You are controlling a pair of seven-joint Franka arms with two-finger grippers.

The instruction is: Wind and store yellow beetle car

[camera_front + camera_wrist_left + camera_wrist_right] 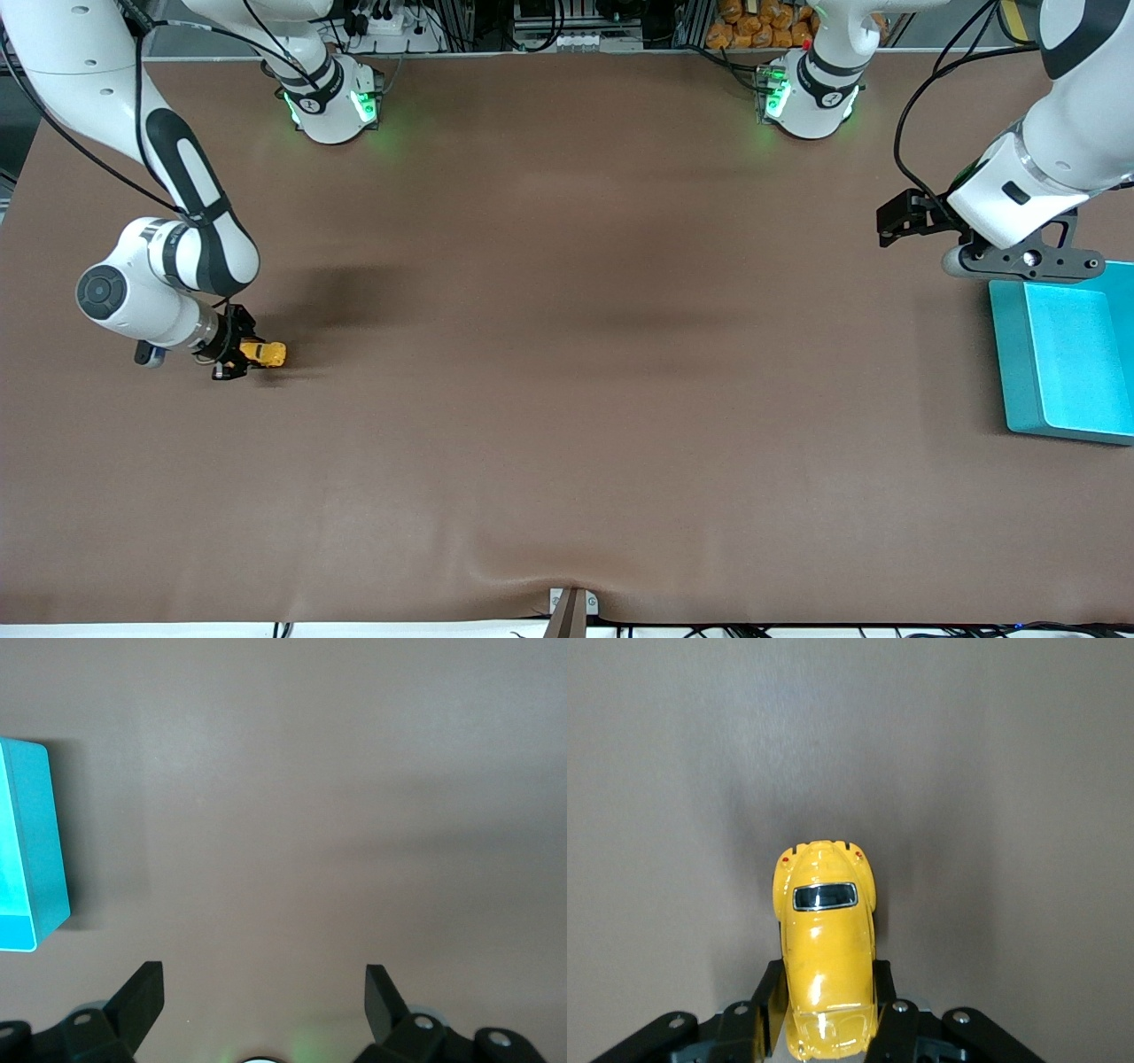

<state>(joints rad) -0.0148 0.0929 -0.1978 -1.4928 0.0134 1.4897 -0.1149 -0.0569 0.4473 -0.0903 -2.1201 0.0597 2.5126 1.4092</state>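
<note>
The yellow beetle car (265, 354) is a tiny orange-yellow toy with a dark window, low at the table near the right arm's end. My right gripper (241, 356) is shut on its sides. In the right wrist view the yellow beetle car (826, 948) sticks out from between the black fingers (769, 997), which press on both flanks. My left gripper (897, 223) is open and empty, up in the air beside the teal bin (1067, 359) at the left arm's end. In the left wrist view the left gripper (264, 992) shows two fingertips wide apart over bare brown table.
The teal bin is open-topped with nothing in it and sits at the table edge at the left arm's end; a corner of the teal bin (31, 850) shows in the left wrist view. A brown mat (567, 354) covers the table.
</note>
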